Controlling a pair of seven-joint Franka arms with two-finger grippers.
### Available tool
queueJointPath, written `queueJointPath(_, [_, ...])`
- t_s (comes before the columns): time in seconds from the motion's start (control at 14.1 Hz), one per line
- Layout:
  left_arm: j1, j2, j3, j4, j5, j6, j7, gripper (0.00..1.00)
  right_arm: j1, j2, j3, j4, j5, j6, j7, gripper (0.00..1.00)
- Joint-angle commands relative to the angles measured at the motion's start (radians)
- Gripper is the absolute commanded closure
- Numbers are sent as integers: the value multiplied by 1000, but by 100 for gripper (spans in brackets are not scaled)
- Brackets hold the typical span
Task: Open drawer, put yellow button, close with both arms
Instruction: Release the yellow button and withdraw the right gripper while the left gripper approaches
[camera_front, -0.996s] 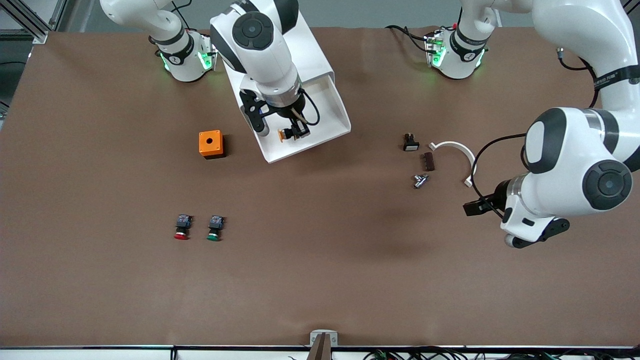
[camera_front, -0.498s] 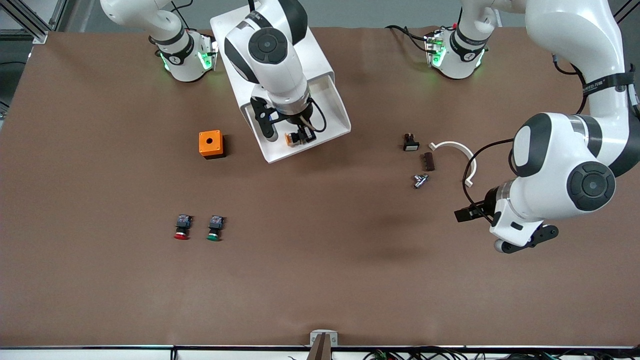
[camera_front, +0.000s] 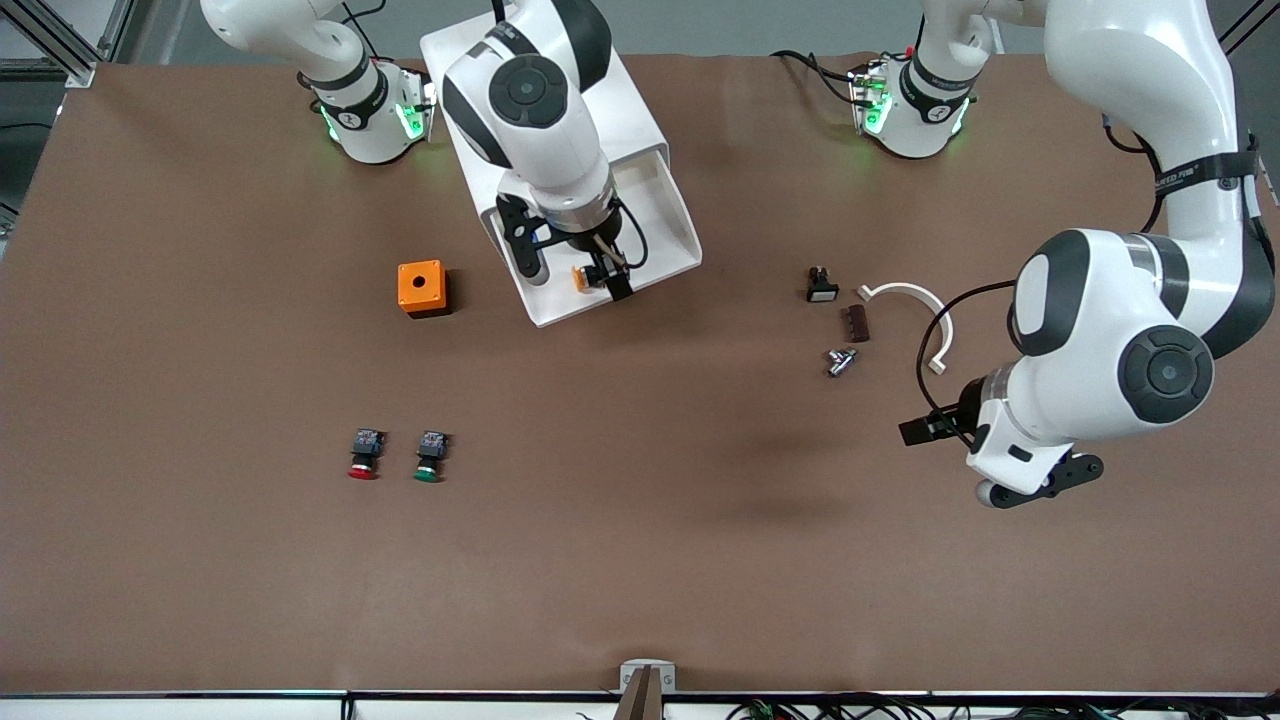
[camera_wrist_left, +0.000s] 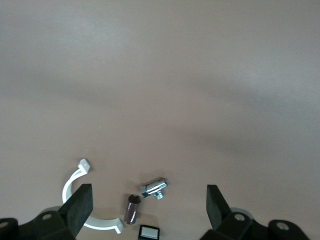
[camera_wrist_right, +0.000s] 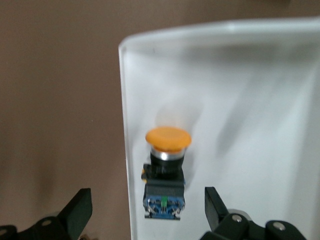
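Observation:
The drawer (camera_front: 668, 215), the top white tray of the cabinet (camera_front: 630, 105), stands pulled out toward the front camera. The yellow button (camera_front: 581, 278) lies on its side in the drawer, close to the wall at the right arm's end. In the right wrist view the yellow button (camera_wrist_right: 166, 165) rests on the drawer floor (camera_wrist_right: 260, 125). My right gripper (camera_front: 603, 278) hangs just above it, open and empty, with its fingers apart on either side (camera_wrist_right: 146, 205). My left gripper (camera_front: 915, 430) is open and empty over bare table (camera_wrist_left: 148, 200).
An orange box with a hole (camera_front: 421, 287) sits beside the drawer. Red-capped (camera_front: 363, 453) and green-capped (camera_front: 430, 455) buttons lie nearer the front camera. A white curved clip (camera_front: 915, 298), a black switch (camera_front: 821, 285), a dark piece (camera_front: 857, 322) and a metal part (camera_front: 840, 360) lie by the left gripper.
My right gripper lowered the yellow button into the drawer and let it go; its fingers now stand open. My left arm moved toward the middle of the table.

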Motion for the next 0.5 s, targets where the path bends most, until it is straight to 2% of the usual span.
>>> queueJointPath(0.0, [0,35,-36,3,-23,39,22,0,-100,-19,4,83,16,-137,-197,0])
queueJointPath(0.14, [-12,52,-82,1,-22,47,14,0,-123,-37,-3,99,1,-172,-448,0])
queueJointPath(0.28, [-32,55,-94,-5,-26,37,0,0,-196,-54,-21,112,8,-247,-693,0])
queueJointPath(0.43, [-49,66,-127,-5,-37,39,-44,0,-293,-54,-21,157,6,-287,-828,0])
